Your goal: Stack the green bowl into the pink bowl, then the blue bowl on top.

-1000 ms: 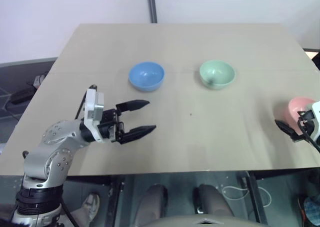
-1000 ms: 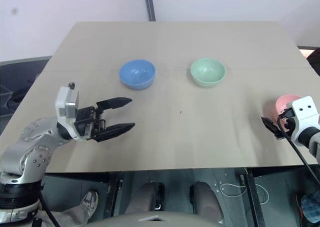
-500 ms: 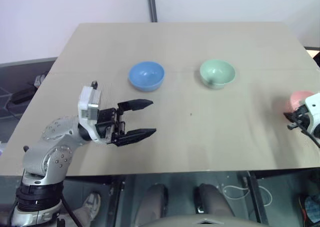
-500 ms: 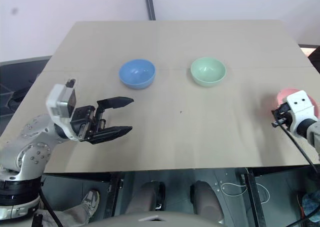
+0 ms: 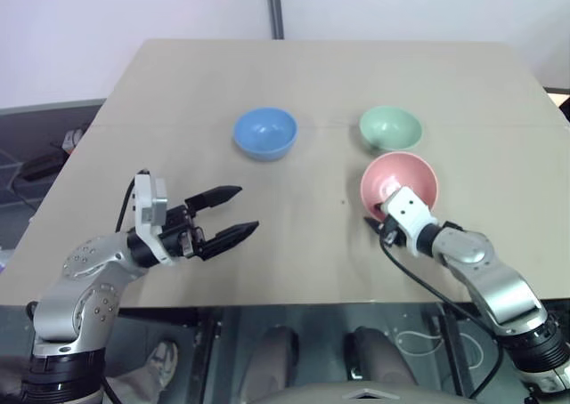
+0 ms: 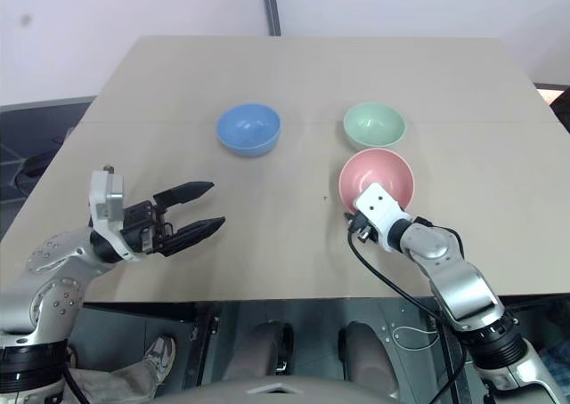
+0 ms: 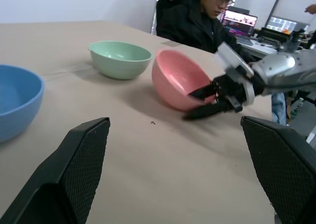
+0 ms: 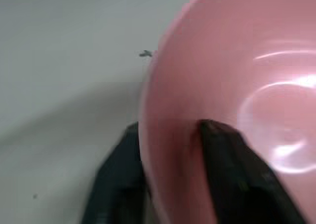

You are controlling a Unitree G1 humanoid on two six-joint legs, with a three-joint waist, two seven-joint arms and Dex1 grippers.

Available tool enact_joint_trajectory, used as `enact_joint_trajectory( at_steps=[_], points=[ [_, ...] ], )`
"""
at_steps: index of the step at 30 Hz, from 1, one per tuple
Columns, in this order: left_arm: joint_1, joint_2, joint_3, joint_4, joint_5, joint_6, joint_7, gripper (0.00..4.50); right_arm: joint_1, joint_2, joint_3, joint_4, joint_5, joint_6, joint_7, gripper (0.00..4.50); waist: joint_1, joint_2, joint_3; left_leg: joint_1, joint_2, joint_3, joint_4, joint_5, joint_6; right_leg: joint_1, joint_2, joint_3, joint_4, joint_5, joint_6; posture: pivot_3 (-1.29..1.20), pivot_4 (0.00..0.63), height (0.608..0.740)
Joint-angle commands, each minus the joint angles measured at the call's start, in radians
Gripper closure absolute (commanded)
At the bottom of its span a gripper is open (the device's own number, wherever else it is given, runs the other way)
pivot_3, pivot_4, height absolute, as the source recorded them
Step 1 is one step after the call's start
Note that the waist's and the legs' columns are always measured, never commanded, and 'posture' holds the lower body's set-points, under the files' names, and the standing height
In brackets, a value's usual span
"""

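The pink bowl [image 5: 403,176] sits tilted at the table's middle right, just in front of the green bowl [image 5: 390,127]. My right gripper [image 5: 379,227] is opening around its near rim. One finger [image 8: 232,174] lies inside the bowl and the other [image 8: 118,184] lies outside it. The blue bowl [image 5: 264,133] stands upright to the left of the green one. Over the front left of the table, my left gripper [image 5: 248,210] hangs open and level with nothing between its fingers. It points toward the bowls, and the blue bowl is well beyond its tips.
The tan table [image 5: 303,75] has bare room behind the bowls and between the two grippers. Its front edge [image 5: 294,304] runs just below both arms. In the left wrist view a seated person [image 7: 197,17] and monitors [image 7: 239,21] show beyond the table's far side.
My right gripper closed on the pink bowl at the table's right edge. It has carried the bowl left to the spot in front of the green bowl. My left gripper drifted slightly left and down.
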Motion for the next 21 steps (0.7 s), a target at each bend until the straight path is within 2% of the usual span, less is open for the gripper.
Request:
enact_joint_trajectory(
  at_steps=[1, 4, 6, 9, 11, 15, 21],
  points=[
    [0.009, 0.001, 0.023, -0.045, -0.023, -0.006, 0.006, 0.0, -0.016, -0.025, -0.019, -0.104, 0.024, 0.042, 0.051, 1.15, -0.001, 0.0, 0.0, 0.0, 0.0, 0.0, 0.0, 0.0, 0.0, 0.0, 0.0, 0.0, 0.0, 0.0, 0.0, 0.0, 0.15, 0.74],
    [0.016, -0.001, 0.028, -0.052, -0.028, -0.004, 0.018, 0.0, -0.131, -0.021, -0.16, -0.244, 0.208, 0.208, 0.122, 1.15, -0.005, 0.004, 0.002, -0.002, 0.0, -0.001, -0.001, 0.0, 0.0, -0.002, 0.0, -0.001, 0.001, 0.0, 0.0, 0.0, 0.15, 0.74],
    [0.019, -0.004, 0.026, -0.056, -0.03, -0.004, 0.025, 0.0, -0.231, -0.027, -0.203, -0.229, 0.242, 0.265, 0.126, 1.15, -0.008, 0.005, 0.003, -0.005, 0.0, -0.001, 0.0, 0.0, 0.0, -0.005, 0.0, -0.001, 0.001, 0.0, 0.0, 0.0, 0.15, 0.74],
    [0.017, -0.014, 0.016, -0.063, -0.032, -0.003, 0.039, 0.0, -0.427, -0.01, -0.214, -0.029, 0.194, 0.273, 0.069, 1.15, -0.008, 0.004, 0.003, -0.005, 0.0, -0.003, 0.0, 0.0, 0.0, -0.004, 0.0, -0.002, 0.001, 0.0, 0.0, 0.0, 0.15, 0.74],
    [0.017, -0.02, 0.01, -0.066, -0.03, -0.003, 0.044, 0.0, -0.501, 0.004, -0.173, 0.129, 0.139, 0.218, 0.053, 1.15, -0.003, 0.003, 0.002, -0.005, 0.0, -0.003, 0.0, 0.0, 0.0, -0.004, 0.0, -0.003, 0.001, 0.0, 0.0, 0.0, 0.15, 0.74],
    [0.026, -0.028, 0.005, -0.082, -0.032, 0.0, 0.056, 0.0, -0.611, 0.112, -0.141, 0.452, 0.098, 0.117, 0.034, 1.15, -0.004, 0.003, 0.002, -0.007, -0.001, -0.002, 0.0, 0.0, 0.0, -0.006, -0.001, -0.003, 0.0, 0.0, -0.001, 0.0, 0.15, 0.74],
    [0.079, -0.029, 0.022, -0.125, -0.034, 0.001, 0.067, 0.0, -0.732, 0.234, -0.14, 0.843, 0.046, -0.037, 0.019, 1.15, -0.021, 0.004, 0.002, -0.02, -0.001, 0.001, 0.0, 0.003, -0.005, -0.021, -0.001, 0.0, 0.003, 0.001, 0.0, 0.0, 0.15, 0.74]
  ],
)
